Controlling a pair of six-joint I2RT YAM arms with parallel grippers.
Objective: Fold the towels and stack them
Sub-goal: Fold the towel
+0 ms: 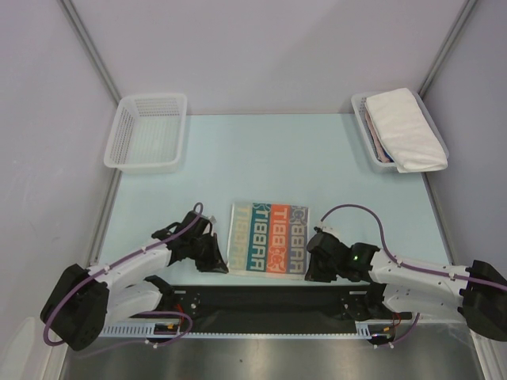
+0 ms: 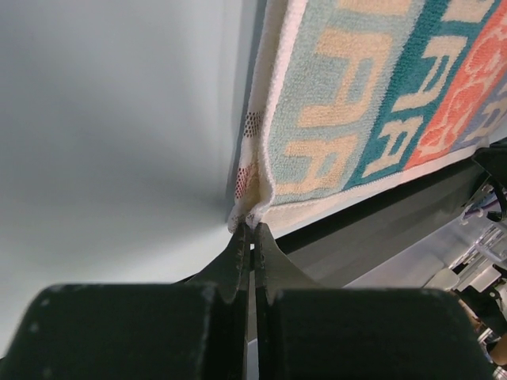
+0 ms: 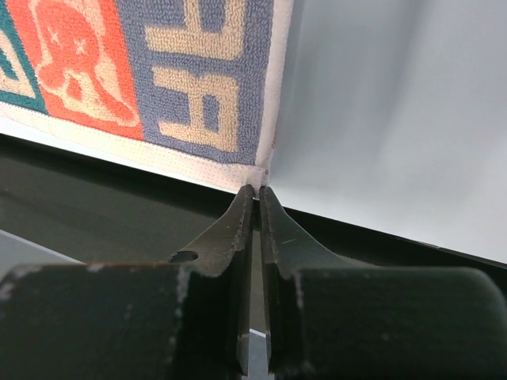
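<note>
RABBIT towel (image 1: 268, 239) lies folded flat at the counter's (image 1: 238, 158) near edge, lettering up, between the two arms. Left gripper (image 1: 224, 265) sits at its near left corner, right gripper (image 1: 310, 271) at its near right corner. Well apart, a basket (image 1: 146, 134) stands at the far left. A second basket (image 1: 360, 117) at the far right holds a white towel (image 1: 404, 127) over a pinkish one (image 1: 380, 150).

Left wrist: the jaws are pressed together, pinching the towel's hem corner, which bunches at the tips.

Right wrist: the jaws stand a hairline apart, tips nipping the white hem corner beside the bare counter.
</note>
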